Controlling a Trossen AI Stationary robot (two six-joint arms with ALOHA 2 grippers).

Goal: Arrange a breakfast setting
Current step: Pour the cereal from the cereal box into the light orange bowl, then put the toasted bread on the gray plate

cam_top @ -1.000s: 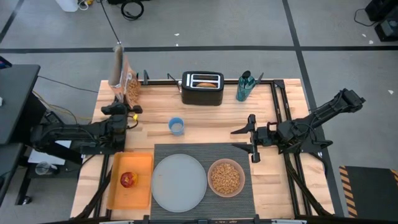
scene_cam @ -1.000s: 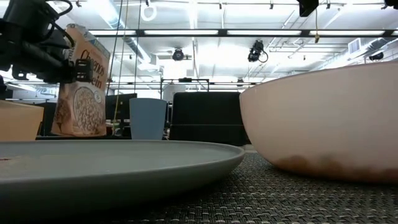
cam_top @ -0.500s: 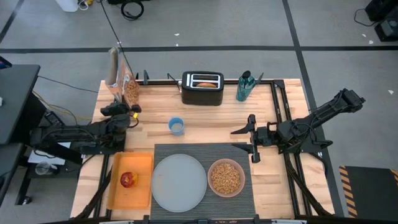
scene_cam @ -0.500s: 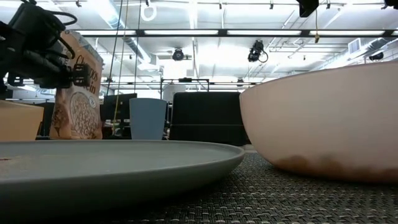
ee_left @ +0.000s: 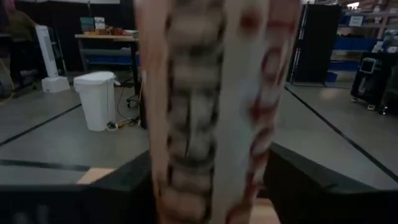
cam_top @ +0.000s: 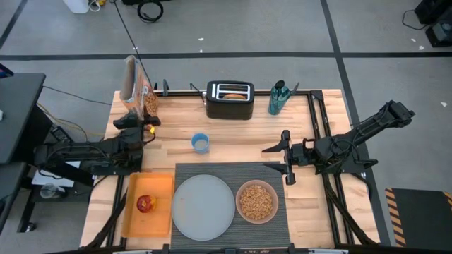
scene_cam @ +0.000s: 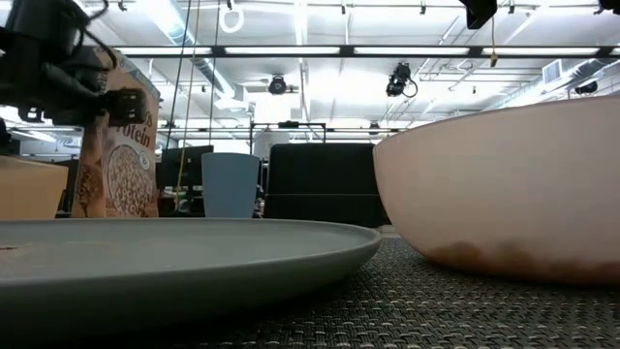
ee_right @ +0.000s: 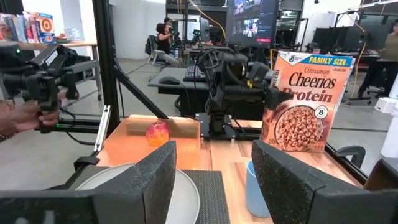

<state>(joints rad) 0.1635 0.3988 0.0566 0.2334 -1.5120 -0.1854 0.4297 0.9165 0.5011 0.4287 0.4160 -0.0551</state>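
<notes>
The orange cereal box (cam_top: 139, 88) stands upright at the table's far left corner, between the fingers of my left gripper (cam_top: 138, 121). It also shows in the right wrist view (ee_right: 305, 102) and the low view (scene_cam: 116, 155). My right gripper (cam_top: 282, 162) is open and empty above the far right corner of the dark grey placemat (cam_top: 226, 171). The pale grey plate (cam_top: 203, 206) and the pink bowl (cam_top: 256, 202), filled with cereal, sit on the placemat. The red apple (cam_top: 145, 204) lies in an orange tray (cam_top: 161, 212). I cannot make out a spoon. My left gripper is letting go of the cereal box between its two fingers, one on each broad face, close to the narrow side (ee_left: 205, 124) that faces the wrist. One finger lies on the printed front near its edge (ee_right: 280, 99), about mid-height. The fingers come level from the near side. The box is upright; whether its bottom touches the table I cannot tell.
A black toaster (cam_top: 230, 101) with a tan bagel half (cam_top: 235, 94) in a slot stands at the far edge. A teal holder (cam_top: 277, 99) is to its right and a small blue cup (cam_top: 200, 143) in front. A person's hand (ee_right: 18, 115) holds a dark device beyond the table.
My left gripper has stayed about where it was, at the cereal box. The box has come lower and turned about, so the low view now sees more of its narrow side.
</notes>
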